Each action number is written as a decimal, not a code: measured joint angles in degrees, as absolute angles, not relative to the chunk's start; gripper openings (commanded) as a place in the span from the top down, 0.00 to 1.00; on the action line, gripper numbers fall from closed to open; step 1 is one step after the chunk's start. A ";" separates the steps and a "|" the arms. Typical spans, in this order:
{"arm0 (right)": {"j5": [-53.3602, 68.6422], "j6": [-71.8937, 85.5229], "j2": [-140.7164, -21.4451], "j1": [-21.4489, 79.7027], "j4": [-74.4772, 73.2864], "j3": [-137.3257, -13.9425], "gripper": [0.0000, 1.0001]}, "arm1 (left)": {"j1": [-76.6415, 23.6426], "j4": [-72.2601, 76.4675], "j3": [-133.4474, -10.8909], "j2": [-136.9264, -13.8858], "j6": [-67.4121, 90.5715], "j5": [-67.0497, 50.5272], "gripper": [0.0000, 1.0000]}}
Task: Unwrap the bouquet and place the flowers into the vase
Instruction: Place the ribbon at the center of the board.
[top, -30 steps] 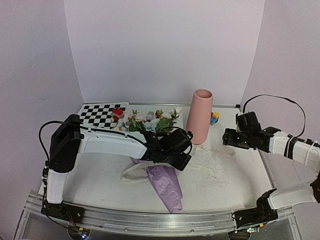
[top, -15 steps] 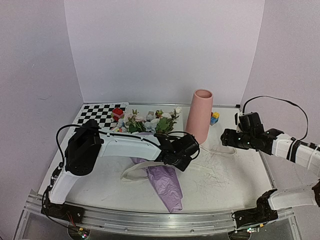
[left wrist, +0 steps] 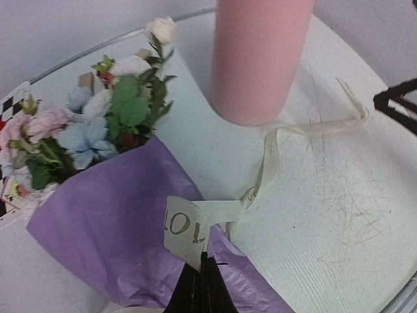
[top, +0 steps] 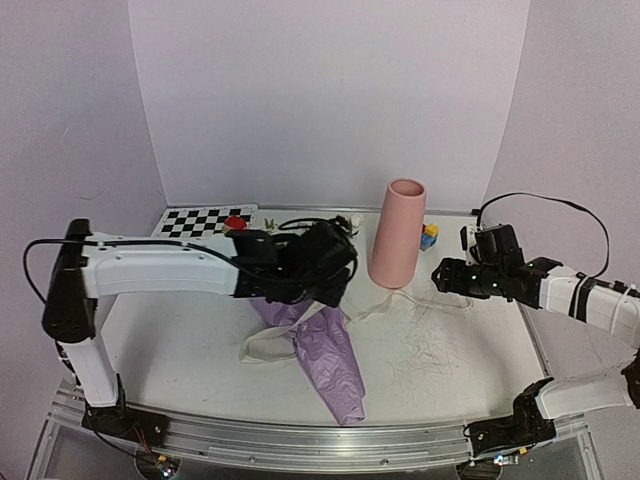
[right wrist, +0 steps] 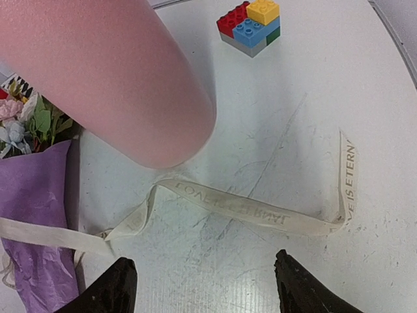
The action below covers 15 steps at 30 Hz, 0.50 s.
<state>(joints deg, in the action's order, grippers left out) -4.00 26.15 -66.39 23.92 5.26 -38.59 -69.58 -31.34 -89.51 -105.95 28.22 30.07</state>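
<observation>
We see the scratched white table point(top: 470, 370); the smooth, matte pink vase point(top: 398, 235), a tall cylinder, stands upright near its far edge; the bouquet point(top: 335, 365), a crinkled purple paper cone, lies mid-table, its tip toward the near edge and its blooms toward the far-left corner; the flat cream ribbon point(right wrist: 247, 210) trails rightward; the left gripper point(left wrist: 200, 268) pinches it; the right gripper point(right wrist: 202, 259) gapes above it.

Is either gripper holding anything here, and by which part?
The left gripper pinches the ribbon by a printed stretch; the open right gripper holds nothing.
</observation>
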 measured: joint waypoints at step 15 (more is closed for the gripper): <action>0.93 26.32 -68.74 25.29 8.62 -38.59 0.29 | -69.54 -33.68 -51.93 -58.11 47.01 43.75 0.97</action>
<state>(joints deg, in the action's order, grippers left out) 0.93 26.32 -68.74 25.29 8.62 -38.59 -69.54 -33.68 -51.93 -58.11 47.01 43.75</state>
